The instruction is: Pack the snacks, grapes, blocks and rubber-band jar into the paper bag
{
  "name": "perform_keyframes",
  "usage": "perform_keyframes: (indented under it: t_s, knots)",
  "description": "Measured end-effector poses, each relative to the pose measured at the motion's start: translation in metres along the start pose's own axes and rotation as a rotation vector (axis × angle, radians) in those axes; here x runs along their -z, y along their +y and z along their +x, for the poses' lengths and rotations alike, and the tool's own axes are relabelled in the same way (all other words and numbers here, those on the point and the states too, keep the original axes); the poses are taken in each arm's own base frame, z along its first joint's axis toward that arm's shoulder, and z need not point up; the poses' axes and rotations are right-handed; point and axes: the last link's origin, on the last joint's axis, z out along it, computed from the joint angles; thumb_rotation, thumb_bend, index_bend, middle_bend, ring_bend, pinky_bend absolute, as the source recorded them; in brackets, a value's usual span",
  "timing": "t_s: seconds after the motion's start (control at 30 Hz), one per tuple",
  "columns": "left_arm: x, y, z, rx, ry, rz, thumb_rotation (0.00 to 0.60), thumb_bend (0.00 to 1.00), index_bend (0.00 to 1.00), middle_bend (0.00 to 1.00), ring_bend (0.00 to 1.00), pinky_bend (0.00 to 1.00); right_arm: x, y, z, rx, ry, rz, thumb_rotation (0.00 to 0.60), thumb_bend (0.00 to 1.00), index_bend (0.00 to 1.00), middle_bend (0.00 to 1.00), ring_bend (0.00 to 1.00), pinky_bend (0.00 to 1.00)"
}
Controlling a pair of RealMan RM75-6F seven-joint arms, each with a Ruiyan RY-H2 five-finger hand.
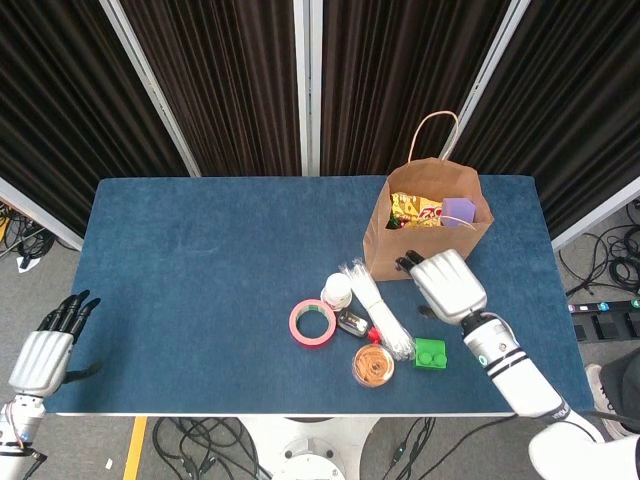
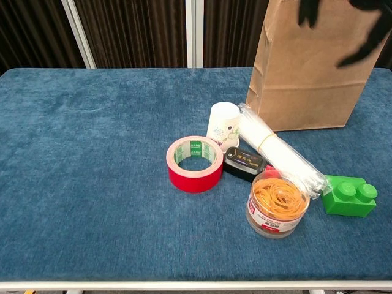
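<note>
Paper bag (image 1: 425, 240): upright at the table's (image 1: 190, 280) far right, snack packet (image 1: 416, 210) and purple block (image 1: 458, 210) inside.
Rubber-band jar (image 2: 277, 205): beside green block (image 2: 350, 196).
Right hand (image 1: 447, 285): above green block, empty, fingers apart.
Left hand (image 1: 45, 350): off table's edge, fingers extended, empty.

Matt brown paper bag (image 2: 306, 73), creased down its sides. The table (image 2: 92, 184) wears a napped blue cloth, soft and dull. Glossy red tape roll (image 2: 195, 163), clear plastic jar (image 2: 277, 205) of orange rubber bands, shiny green plastic block (image 2: 349, 196), a clear wrapped bundle (image 2: 278, 152), and a smooth white paper cup (image 2: 223, 125).
</note>
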Motion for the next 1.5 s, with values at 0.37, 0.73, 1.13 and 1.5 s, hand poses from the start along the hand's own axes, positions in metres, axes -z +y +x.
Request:
perform_keyframes:
  t_s: [0.37,0.73,1.13,1.5]
  knots:
    - [-0.001,0.002,-0.001,0.002,0.0,-0.005,0.6,0.11,0.12,0.12,0.02,0.21,0.051,0.021,-0.058,0.017,-0.152,-0.108,0.6,0.0,0.35,0.36,0.86,0.89]
    - [0.0,0.002,-0.003,0.005,-0.004,-0.001,0.6,0.11,0.12,0.12,0.02,0.21,0.062,0.001,-0.094,-0.015,-0.193,-0.059,0.6,0.0,0.36,0.35,0.86,0.89]
    - [0.001,-0.003,-0.004,0.012,-0.003,0.007,0.6,0.11,0.12,0.12,0.02,0.21,0.067,-0.002,-0.132,-0.011,-0.218,-0.127,0.6,0.0,0.32,0.28,0.85,0.89]
    - [0.001,-0.006,-0.005,0.011,-0.004,0.01,0.6,0.11,0.12,0.12,0.02,0.21,0.06,-0.006,-0.165,-0.102,-0.201,-0.156,0.6,0.0,0.28,0.27,0.85,0.89]
